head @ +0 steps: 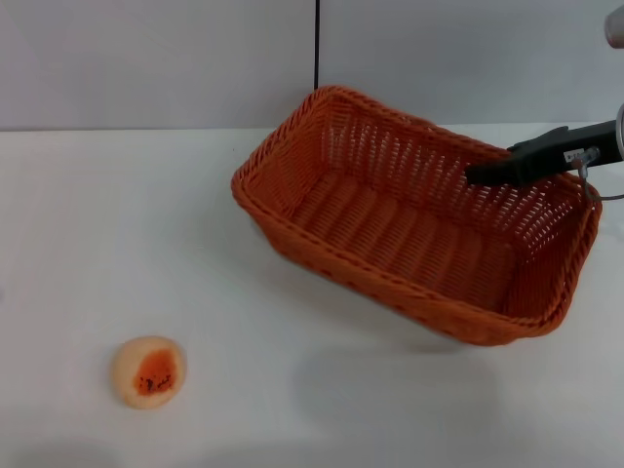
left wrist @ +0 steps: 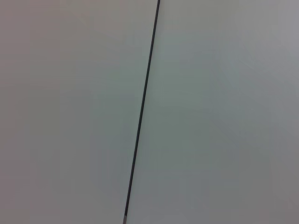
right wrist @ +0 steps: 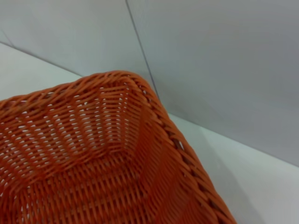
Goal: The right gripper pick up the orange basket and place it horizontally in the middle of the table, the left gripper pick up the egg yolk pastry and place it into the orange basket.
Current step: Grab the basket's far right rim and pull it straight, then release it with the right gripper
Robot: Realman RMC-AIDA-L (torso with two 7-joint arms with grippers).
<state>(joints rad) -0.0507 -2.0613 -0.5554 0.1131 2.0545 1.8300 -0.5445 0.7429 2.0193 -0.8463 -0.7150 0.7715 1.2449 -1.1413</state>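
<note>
While right gripper (head: 478, 174) meets orange basket (head: 390, 234) rim — pastry (head: 148, 370) apart

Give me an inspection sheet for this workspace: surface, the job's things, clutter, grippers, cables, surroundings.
Surface: white table, plain, no spills seen.
Orange basket: empty, lying skewed toward the robot's right; a shadow shows under its near side, so it may be slightly lifted or tilted.
Egg yolk pastry: on the table near the front left, well apart from the basket, untouched.
Clutter: nothing seen.
Right gripper: black fingers at the basket's far right rim; grip on the rim cannot be confirmed.
Left gripper: not in view; its wrist camera faces only the wall.
Cables: a thin wire loop hangs by the right gripper.
Surroundings: pale wall panels with a dark vertical seam.
</note>
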